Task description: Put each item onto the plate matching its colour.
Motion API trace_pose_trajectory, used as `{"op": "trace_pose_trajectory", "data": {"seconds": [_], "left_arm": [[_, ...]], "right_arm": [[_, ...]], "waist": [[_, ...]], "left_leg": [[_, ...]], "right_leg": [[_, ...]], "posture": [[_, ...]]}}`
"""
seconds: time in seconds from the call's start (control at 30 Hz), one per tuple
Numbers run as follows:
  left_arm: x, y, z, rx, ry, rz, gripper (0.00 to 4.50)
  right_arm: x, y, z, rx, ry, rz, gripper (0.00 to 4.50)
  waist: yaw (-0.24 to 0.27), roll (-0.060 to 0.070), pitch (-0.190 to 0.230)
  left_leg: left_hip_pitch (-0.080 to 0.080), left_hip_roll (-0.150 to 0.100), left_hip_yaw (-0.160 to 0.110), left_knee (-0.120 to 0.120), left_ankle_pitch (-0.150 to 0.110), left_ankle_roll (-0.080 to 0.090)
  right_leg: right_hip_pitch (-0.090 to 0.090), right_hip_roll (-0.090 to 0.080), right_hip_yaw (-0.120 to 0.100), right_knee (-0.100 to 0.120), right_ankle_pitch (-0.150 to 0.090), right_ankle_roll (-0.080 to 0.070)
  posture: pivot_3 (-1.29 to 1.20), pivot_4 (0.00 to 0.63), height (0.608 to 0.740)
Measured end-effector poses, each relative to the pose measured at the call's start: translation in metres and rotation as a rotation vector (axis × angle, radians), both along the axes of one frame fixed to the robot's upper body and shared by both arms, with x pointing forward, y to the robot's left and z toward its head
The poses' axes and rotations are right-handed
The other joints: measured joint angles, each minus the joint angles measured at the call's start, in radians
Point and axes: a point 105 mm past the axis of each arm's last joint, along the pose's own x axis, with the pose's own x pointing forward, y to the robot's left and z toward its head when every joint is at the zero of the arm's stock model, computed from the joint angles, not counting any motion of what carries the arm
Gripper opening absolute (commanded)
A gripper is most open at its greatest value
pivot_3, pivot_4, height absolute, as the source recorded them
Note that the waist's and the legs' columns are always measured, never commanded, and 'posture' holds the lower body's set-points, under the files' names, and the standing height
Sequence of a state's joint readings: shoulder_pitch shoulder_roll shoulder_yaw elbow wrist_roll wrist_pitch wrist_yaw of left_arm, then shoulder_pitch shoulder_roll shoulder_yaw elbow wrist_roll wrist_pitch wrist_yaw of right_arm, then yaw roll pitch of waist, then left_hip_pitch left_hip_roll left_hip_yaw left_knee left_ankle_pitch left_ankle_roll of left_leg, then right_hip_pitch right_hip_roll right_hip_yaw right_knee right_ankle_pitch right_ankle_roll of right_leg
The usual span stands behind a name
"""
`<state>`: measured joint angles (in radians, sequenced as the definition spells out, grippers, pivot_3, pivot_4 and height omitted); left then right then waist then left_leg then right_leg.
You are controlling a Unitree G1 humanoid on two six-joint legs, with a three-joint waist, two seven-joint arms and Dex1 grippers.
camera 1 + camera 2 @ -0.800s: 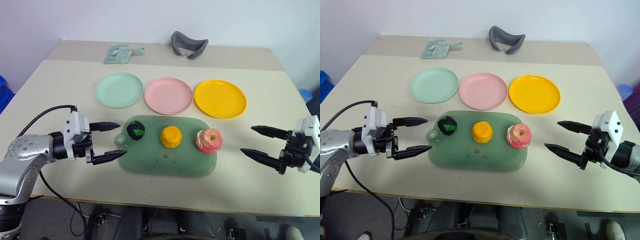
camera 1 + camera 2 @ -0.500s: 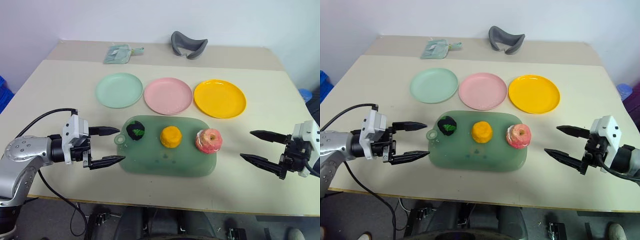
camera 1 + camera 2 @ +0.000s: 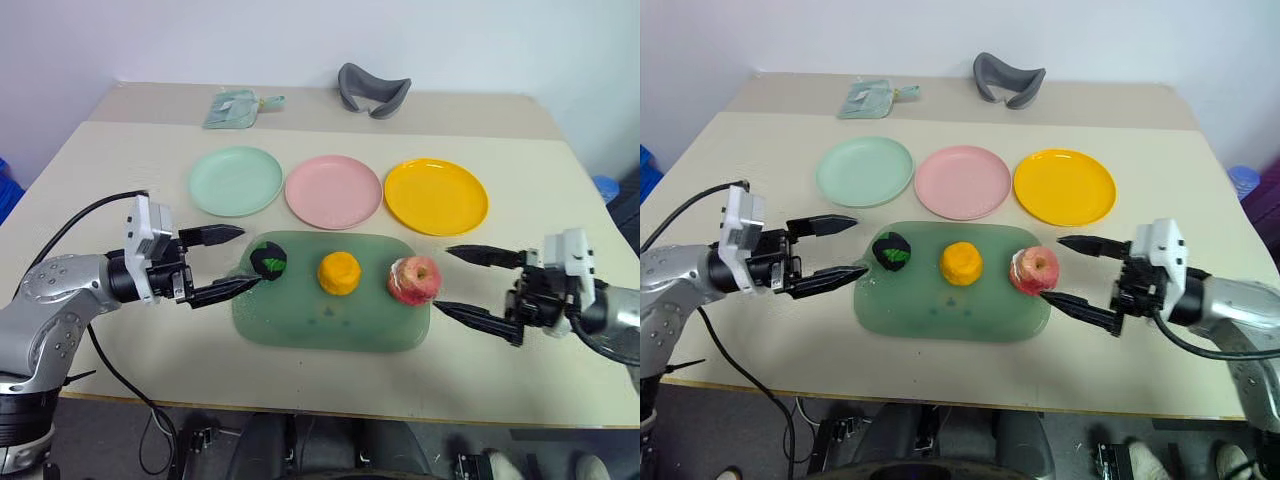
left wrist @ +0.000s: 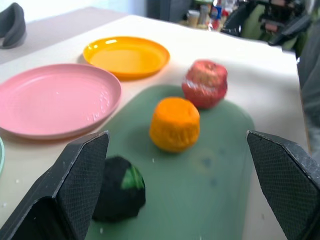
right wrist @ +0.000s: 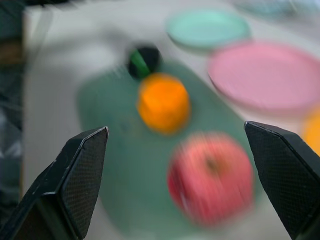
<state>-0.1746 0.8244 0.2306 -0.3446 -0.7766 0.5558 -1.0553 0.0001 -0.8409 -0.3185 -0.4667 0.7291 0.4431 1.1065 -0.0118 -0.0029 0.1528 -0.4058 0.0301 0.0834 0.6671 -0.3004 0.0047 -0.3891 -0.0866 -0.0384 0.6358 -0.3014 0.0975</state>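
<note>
A: Where are the items?
B: All three lie in a row on the board: ball at its left end, orange lump mid, apple at its right end.
A: And the plates?
B: Behind the board toward the table's far edge: green plate, pink plate, yellow plate, all bare.
A: Grippers?
B: Left gripper spread wide just beside the ball; right gripper wide beside the apple. Both hold nothing.
</note>
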Motion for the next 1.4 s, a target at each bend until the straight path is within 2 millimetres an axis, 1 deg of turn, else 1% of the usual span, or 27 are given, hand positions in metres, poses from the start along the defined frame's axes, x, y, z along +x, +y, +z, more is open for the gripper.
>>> {"op": "trace_pose_trajectory", "data": {"seconds": [0.07, 0.17, 0.23, 0.3, 0.4, 0.53, 0.63, 0.7, 0.77, 0.87, 0.97, 1.03, 1.13, 1.2, 1.23, 1.33, 1.4], "left_arm": [[0.006, -0.001, -0.004, 0.0, 0.023, 0.05, 4.5], [0.019, 0.002, -0.009, 0.063, 0.026, 0.176, 4.5], [0.022, -0.004, -0.011, 0.084, 0.03, 0.179, 4.5], [0.029, -0.006, -0.011, 0.112, 0.006, 0.205, 4.5], [0.04, -0.001, -0.013, 0.151, -0.015, 0.266, 4.5], [0.047, 0.0, -0.029, 0.182, 0.012, 0.301, 4.5], [0.051, -0.002, -0.047, 0.2, 0.054, 0.341, 4.5], [0.052, -0.008, -0.059, 0.2, 0.085, 0.343, 4.5], [0.051, -0.018, -0.07, 0.195, 0.109, 0.324, 4.5], [0.053, -0.021, -0.086, 0.21, 0.138, 0.327, 4.5], [0.059, -0.02, -0.096, 0.213, 0.148, 0.355, 4.5], [0.063, -0.022, -0.096, 0.206, 0.138, 0.366, 4.5], [0.067, -0.024, -0.096, 0.195, 0.127, 0.382, 3.74], [0.068, -0.026, -0.097, 0.185, 0.124, 0.389, 2.78], [0.068, -0.028, -0.097, 0.181, 0.122, 0.392, 2.39], [0.07, -0.032, -0.097, 0.163, 0.12, 0.403, 2.39], [0.071, -0.036, -0.092, 0.154, 0.109, 0.397, 2.39]], "right_arm": [[0.001, 0.012, 0.006, 0.011, -0.032, 0.068, 4.43], [0.008, 0.024, 0.011, 0.014, -0.064, 0.136, 4.43], [0.014, 0.031, 0.013, 0.008, -0.088, 0.163, 4.43], [0.019, 0.033, 0.011, -0.009, -0.095, 0.172, 4.43], [0.027, 0.037, 0.009, -0.015, -0.109, 0.17, 4.43], [0.035, 0.037, 0.005, -0.023, -0.121, 0.154, 4.43], [0.038, 0.038, 0.003, -0.019, -0.121, 0.14, 4.43], [0.039, 0.039, 0.002, -0.009, -0.119, 0.137, 4.43], [0.039, 0.039, 0.003, -0.008, -0.124, 0.135, 4.43], [0.039, 0.039, 0.003, -0.006, -0.132, 0.136, 4.43], [0.04, 0.039, 0.002, -0.002, -0.132, 0.133, 4.43], [0.04, 0.038, 0.002, -0.002, -0.134, 0.13, 4.43], [0.04, 0.039, 0.001, 0.004, -0.133, 0.127, 4.5], [0.041, 0.039, 0.001, 0.006, -0.133, 0.123, 4.5], [0.041, 0.038, 0.001, 0.006, -0.132, 0.12, 4.5], [0.041, 0.038, 0.0, 0.007, -0.131, 0.116, 4.5], [0.041, 0.038, 0.0, 0.007, -0.133, 0.113, 4.5]], "waist": [[0.001, -0.001, 0.0], [0.005, -0.002, 0.001], [0.007, -0.003, 0.001], [0.008, -0.003, 0.002], [0.007, -0.003, 0.002], [0.005, -0.003, 0.002], [0.006, -0.003, 0.002], [0.006, -0.003, 0.002], [0.009, -0.003, 0.002], [0.009, -0.003, 0.002], [0.009, -0.003, 0.002], [0.015, -0.003, 0.002], [0.023, -0.003, 0.002], [0.025, -0.003, 0.002], [0.025, -0.003, 0.002], [0.025, -0.003, 0.002], [0.024, -0.003, 0.002]], "left_leg": [[0.0, 0.0, 0.0, 0.001, 0.001, -0.001], [0.0, -0.001, 0.0, 0.002, 0.001, -0.001], [0.0, -0.001, 0.0, 0.002, 0.001, -0.001], [0.0, -0.001, 0.0, 0.002, 0.001, -0.001], [-0.001, -0.001, 0.0, 0.002, 0.001, -0.002], [-0.001, -0.001, 0.001, 0.002, 0.001, -0.002], [-0.001, -0.001, 0.001, 0.003, 0.001, -0.002], [-0.001, -0.001, 0.001, 0.004, 0.001, -0.002], [-0.001, -0.001, 0.001, 0.005, 0.001, -0.002], [-0.002, 0.0, 0.001, 0.01, 0.001, -0.001], [-0.002, 0.0, 0.0, 0.012, 0.0, -0.001], [-0.002, 0.0, 0.0, 0.013, 0.0, 0.0], [-0.002, 0.0, 0.0, 0.014, -0.001, 0.001], [-0.002, -0.001, 0.0, 0.014, -0.001, 0.001], [-0.002, -0.001, 0.0, 0.015, -0.001, 0.001], [-0.002, -0.001, 0.0, 0.015, -0.001, 0.001], [-0.002, -0.001, 0.0, 0.015, -0.001, 0.001]], "right_leg": [[0.0, 0.001, 0.0, 0.0, 0.0, 0.0], [0.0, 0.0, 0.0, 0.001, 0.0, 0.0], [0.0, 0.0, 0.0, 0.001, 0.0, 0.0], [0.0, 0.0, 0.0, 0.002, 0.0, 0.0], [-0.001, 0.001, 0.0, 0.002, 0.0, 0.0], [-0.001, 0.001, 0.0, 0.003, 0.0, 0.0], [-0.001, 0.001, 0.0, 0.005, 0.0, 0.0], [-0.002, 0.0, 0.0, 0.006, 0.0, 0.0], [-0.002, 0.0, 0.0, 0.01, 0.0, 0.0], [-0.002, 0.001, 0.0, 0.011, 0.0, 0.0], [-0.002, 0.001, -0.001, 0.012, 0.0, 0.0], [-0.002, 0.001, 0.0, 0.012, 0.0, 0.0], [-0.002, 0.0, 0.0, 0.013, 0.0, 0.0], [-0.002, 0.0, 0.0, 0.013, 0.0, 0.0], [-0.001, 0.0, -0.001, 0.013, 0.0, 0.0], [-0.002, 0.0, 0.0, 0.013, 0.0, 0.0], [-0.002, 0.0, -0.001, 0.013, 0.0, 0.0]], "posture": [[0.0, 0.15, 0.74], [0.0, 0.15, 0.74], [0.0, 0.15, 0.74], [0.0, 0.15, 0.74], [0.0, 0.15, 0.74], [0.0, 0.15, 0.74], [0.0, 0.15, 0.74], [0.0, 0.15, 0.74], [0.0, 0.15, 0.74], [0.0, 0.15, 0.74], [0.0, 0.15, 0.74], [0.0, 0.15, 0.74], [0.0, 0.15, 0.74], [0.0, 0.15, 0.74], [0.0, 0.15, 0.74], [0.0, 0.15, 0.74], [0.0, 0.15, 0.74]]}}
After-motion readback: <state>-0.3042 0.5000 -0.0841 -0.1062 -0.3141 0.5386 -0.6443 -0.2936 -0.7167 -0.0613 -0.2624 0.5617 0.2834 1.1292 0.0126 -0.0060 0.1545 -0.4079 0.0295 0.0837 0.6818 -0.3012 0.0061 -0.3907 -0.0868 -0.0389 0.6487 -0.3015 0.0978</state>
